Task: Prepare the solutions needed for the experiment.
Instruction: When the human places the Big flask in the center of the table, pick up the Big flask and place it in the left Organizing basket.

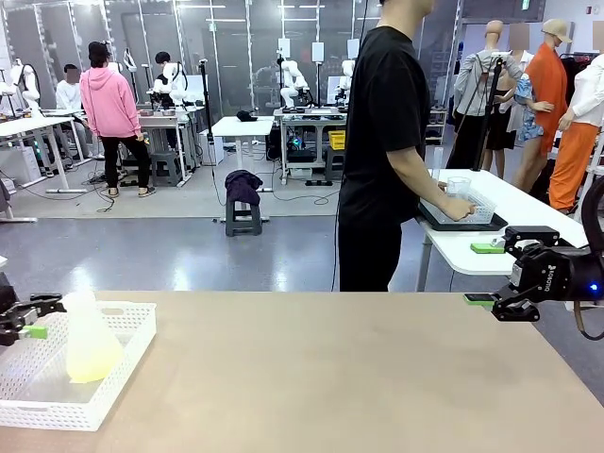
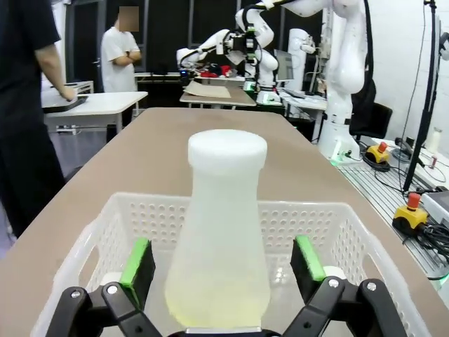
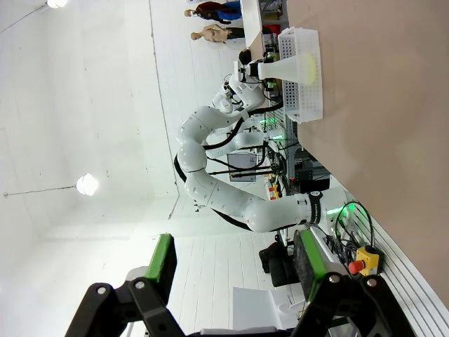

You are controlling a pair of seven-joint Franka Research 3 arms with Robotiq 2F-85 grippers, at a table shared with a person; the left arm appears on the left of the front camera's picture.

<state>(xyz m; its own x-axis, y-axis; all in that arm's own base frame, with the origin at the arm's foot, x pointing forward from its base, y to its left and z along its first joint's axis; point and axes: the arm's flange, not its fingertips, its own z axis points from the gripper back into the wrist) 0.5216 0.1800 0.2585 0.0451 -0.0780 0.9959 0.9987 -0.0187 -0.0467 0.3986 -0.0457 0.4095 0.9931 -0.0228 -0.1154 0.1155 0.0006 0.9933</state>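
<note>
Pale yellow solution (image 2: 217, 298) in a frosted flask (image 2: 222, 232) (white perforated basket (image 2: 337, 225)), tan table (image 1: 359, 377).

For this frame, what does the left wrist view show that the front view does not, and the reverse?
Left wrist view alone: the flask's white cap head-on, and both green pads of the left gripper standing open on either side of the flask, not touching it. Front view alone: the right gripper open in the air at the table's right edge, and the person's hand on a tray at the side table. Both share the white basket, the flask with pale yellow liquid and the brown table.
</note>
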